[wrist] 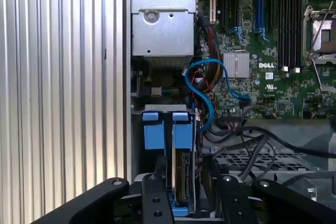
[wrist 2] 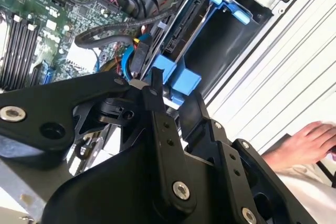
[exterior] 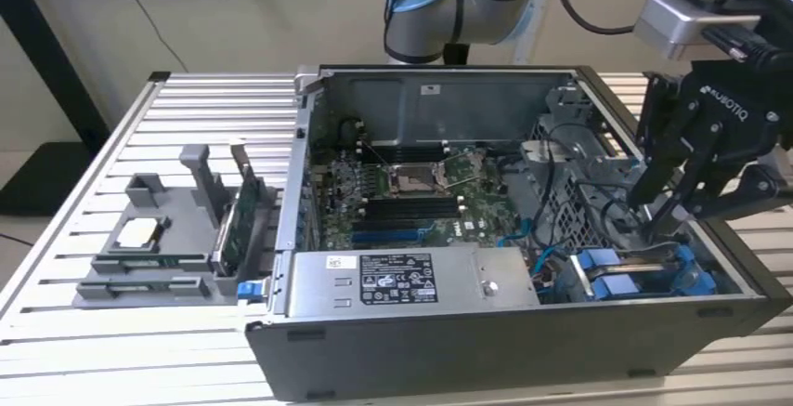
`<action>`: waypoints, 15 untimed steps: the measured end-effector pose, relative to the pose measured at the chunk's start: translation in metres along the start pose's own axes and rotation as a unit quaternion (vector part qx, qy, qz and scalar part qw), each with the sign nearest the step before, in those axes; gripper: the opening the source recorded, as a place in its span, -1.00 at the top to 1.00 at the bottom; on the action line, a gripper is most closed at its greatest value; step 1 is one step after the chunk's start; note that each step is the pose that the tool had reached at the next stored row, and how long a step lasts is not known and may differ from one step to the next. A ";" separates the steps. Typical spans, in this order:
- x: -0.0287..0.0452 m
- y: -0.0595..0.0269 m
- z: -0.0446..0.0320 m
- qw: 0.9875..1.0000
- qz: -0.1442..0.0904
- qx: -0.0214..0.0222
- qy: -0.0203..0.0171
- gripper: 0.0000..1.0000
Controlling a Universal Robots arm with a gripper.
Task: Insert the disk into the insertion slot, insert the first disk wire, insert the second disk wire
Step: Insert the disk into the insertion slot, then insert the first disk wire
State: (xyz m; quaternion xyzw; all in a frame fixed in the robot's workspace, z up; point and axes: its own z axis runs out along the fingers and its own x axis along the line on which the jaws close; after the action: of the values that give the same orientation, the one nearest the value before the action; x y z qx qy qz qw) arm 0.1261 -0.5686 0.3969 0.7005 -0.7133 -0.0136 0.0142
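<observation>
Seemingly seated edge-on in the insertion slot (wrist: 152,132), the disk (wrist: 182,179) looks rigid, dense and shock-sensitive, best held by its flat sides; the tool (exterior: 659,220) hovers just above, partly open.

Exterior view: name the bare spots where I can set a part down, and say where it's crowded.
Free: the slatted table behind the grey parts holder, toward the far edge, and the strip in front of the holder. Crowded: inside the computer case, where the end effector hangs by the blue drive-bay fittings.
</observation>
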 end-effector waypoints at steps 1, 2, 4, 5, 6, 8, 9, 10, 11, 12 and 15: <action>-0.0001 0.0001 -0.0015 1.000 0.000 0.000 0.000 0.19; -0.0002 0.0002 -0.0033 1.000 0.000 0.000 0.000 0.19; -0.0003 0.0003 -0.0063 1.000 0.000 0.000 0.000 0.19; -0.0005 0.0003 -0.0065 1.000 0.000 0.000 0.000 0.19; -0.0011 0.0003 -0.0064 1.000 0.000 0.000 0.000 0.19; -0.0024 0.0005 -0.0065 1.000 -0.001 0.003 0.000 0.19; -0.0030 0.0008 -0.0063 1.000 -0.001 0.006 0.000 0.19; -0.0037 0.0010 -0.0060 1.000 -0.002 0.010 0.000 0.19; -0.0043 0.0013 -0.0057 1.000 -0.004 0.014 -0.001 0.19; -0.0047 0.0015 -0.0054 1.000 -0.005 0.017 -0.001 0.19; -0.0067 0.0029 -0.0045 1.000 -0.008 0.023 -0.005 0.19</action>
State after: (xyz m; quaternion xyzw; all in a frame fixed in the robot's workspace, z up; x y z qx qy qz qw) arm 0.1235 -0.5618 0.4015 0.7062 -0.7080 -0.0008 -0.0061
